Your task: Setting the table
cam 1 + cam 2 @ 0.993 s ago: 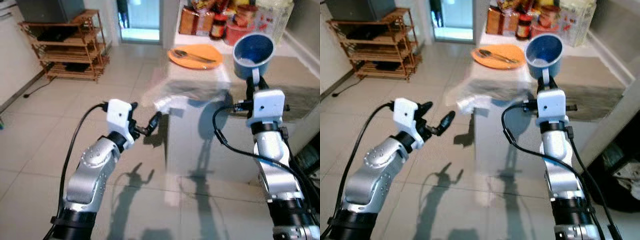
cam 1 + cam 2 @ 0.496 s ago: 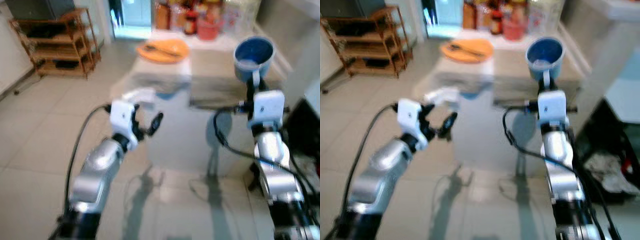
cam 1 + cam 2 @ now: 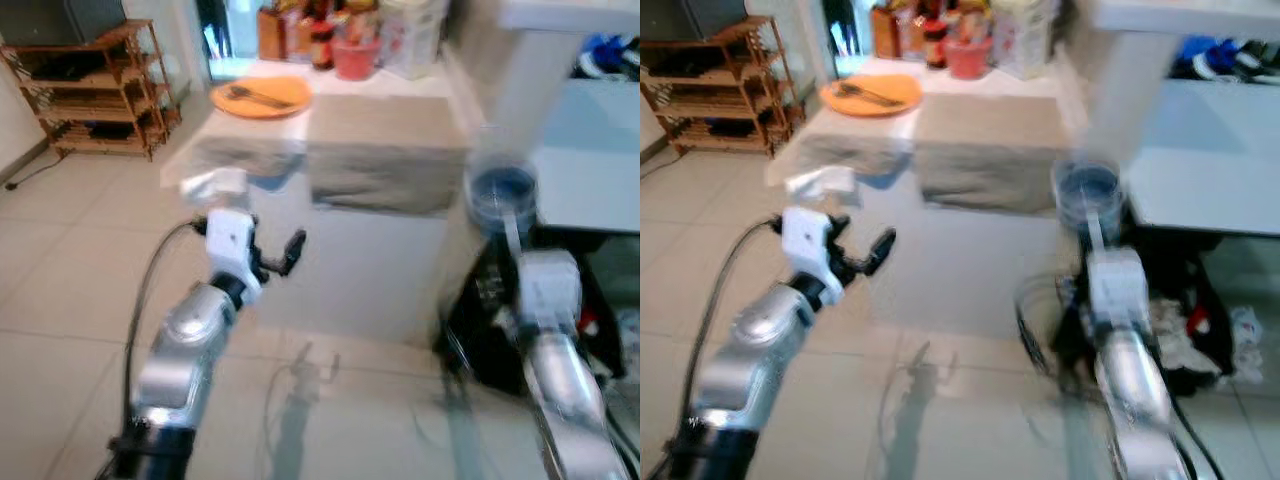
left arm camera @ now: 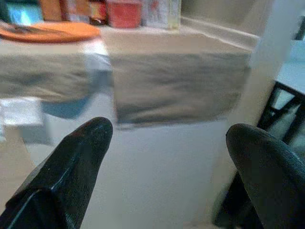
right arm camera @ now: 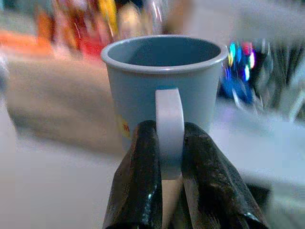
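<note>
A blue mug (image 3: 502, 197) is held upright in my right gripper (image 5: 167, 157), whose black fingers (image 5: 140, 157) are shut on its pale handle. The mug (image 5: 162, 81) looks empty inside. It hangs off the right side of a white table (image 3: 390, 260) with a beige cloth (image 3: 385, 150). An orange plate (image 3: 260, 96) with cutlery on it lies at the table's far left corner. My left gripper (image 3: 278, 258) is open, raised before the table's near left side, with nothing between its fingers (image 4: 71, 157).
Jars and a red container (image 3: 350, 50) stand at the table's back edge. A wooden shelf rack (image 3: 85, 90) stands at the left on the tiled floor. A white surface (image 3: 580, 140) and dark clutter (image 3: 1200, 330) lie to the right. The picture is blurred.
The whole view has swung to the right, so the table now lies left of centre. The right gripper still holds the mug, now lower in the picture; the left gripper stays open.
</note>
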### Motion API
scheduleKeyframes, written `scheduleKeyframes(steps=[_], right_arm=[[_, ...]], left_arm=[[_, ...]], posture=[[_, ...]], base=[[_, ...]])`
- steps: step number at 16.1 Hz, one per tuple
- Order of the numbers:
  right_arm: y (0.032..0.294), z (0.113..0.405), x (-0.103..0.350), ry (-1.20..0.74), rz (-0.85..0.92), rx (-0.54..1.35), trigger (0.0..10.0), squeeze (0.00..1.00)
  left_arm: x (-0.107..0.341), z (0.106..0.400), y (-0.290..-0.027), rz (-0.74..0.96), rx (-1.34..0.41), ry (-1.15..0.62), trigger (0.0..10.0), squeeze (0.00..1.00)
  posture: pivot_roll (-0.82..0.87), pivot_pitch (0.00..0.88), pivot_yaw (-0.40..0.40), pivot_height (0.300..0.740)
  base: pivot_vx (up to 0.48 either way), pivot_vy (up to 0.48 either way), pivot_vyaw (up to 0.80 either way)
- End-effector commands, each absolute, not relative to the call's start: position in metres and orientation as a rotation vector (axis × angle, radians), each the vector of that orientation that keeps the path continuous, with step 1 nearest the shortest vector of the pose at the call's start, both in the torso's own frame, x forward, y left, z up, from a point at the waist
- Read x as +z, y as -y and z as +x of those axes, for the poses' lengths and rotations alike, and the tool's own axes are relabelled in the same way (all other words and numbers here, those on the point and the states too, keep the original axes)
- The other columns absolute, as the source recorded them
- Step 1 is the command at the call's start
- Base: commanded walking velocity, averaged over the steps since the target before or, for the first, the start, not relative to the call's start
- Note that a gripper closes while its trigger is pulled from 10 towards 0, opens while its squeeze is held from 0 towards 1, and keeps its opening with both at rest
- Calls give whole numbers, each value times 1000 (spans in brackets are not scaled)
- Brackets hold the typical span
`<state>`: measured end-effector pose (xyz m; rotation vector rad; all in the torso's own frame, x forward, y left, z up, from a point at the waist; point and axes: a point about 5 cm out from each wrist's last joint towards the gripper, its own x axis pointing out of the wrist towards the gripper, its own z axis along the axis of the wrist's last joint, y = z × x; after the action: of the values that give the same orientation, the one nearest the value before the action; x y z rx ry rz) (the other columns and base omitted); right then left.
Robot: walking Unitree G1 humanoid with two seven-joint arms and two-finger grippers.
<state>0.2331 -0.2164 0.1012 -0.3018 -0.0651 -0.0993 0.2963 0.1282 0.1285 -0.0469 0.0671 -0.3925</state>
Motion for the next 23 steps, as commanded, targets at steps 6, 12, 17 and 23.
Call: scheduleKeyframes(steps=[6, 12, 17, 23], right_arm=[[218, 220, 92, 21, -224, -73, 0, 0], [211, 239, 101, 75, -109, -81, 0, 0], [205, 250, 101, 88, -41, -55, 0, 0], [204, 257, 98, 75, -42, -46, 0, 0]], left_arm=[[119, 301, -133, -19, -362, -85, 10000, 0], [93, 297, -192, -39, -32, -136, 10000, 0], [87, 286, -176, 77, -142, -109, 10000, 0], [112, 308, -153, -22, -131, -25, 10000, 0]], posture=[[13, 0, 18, 740], [16, 0, 21, 740], [18, 0, 22, 740], [13, 0, 21, 740]], base=[[278, -331, 0], [0, 0, 0], [0, 0, 0], [0, -236, 0]])
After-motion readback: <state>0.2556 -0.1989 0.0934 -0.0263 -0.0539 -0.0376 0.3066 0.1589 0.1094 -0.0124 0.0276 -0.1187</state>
